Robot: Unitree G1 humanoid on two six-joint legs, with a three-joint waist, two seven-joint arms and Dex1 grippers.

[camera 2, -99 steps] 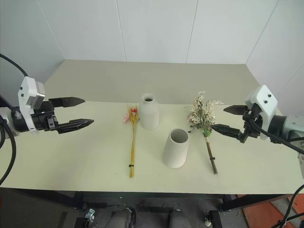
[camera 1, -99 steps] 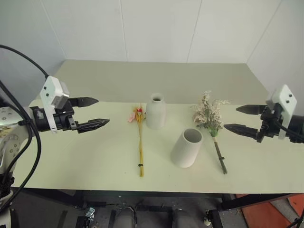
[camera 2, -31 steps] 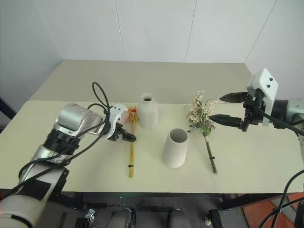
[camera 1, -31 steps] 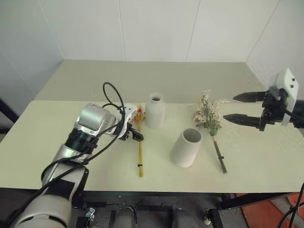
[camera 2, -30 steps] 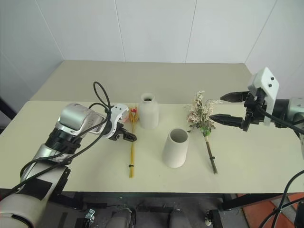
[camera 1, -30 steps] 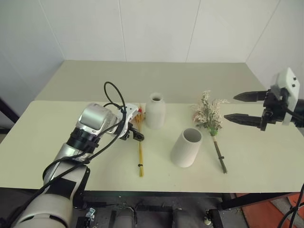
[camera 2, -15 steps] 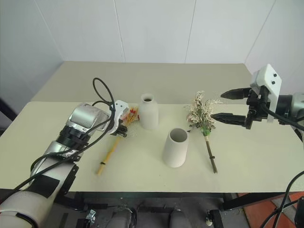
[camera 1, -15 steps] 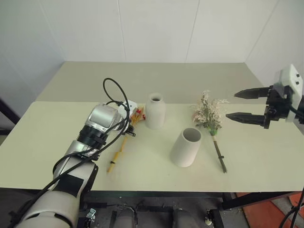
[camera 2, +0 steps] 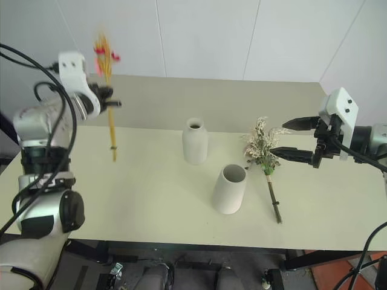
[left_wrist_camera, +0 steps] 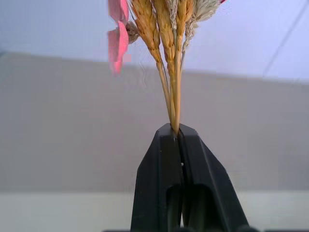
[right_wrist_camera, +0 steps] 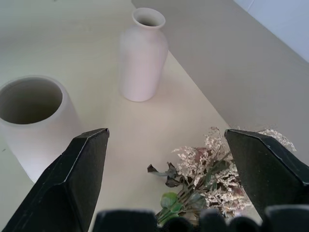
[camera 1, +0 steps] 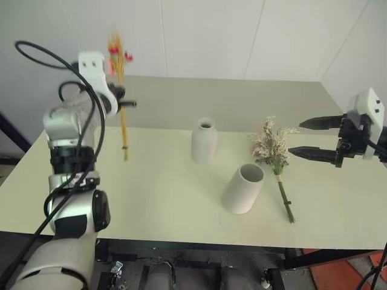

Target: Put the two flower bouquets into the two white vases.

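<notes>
Left gripper (left_wrist_camera: 176, 133) jaws clamped on yellow stalks (left_wrist_camera: 171, 92), close-up.

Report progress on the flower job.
Done: nothing; both vases stand empty. In hand: the left hand is shut on the thin yellow bouquet, held in the air. Left: seat it in a vase; the bushy bouquet lies on the table near the open right hand.

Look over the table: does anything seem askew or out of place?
Nothing stands out. The bottle-shaped vase and the wide-mouthed vase both stand upright, the bushy bouquet lies flat beside them, and the left hand holds the thin bouquet upright.
</notes>
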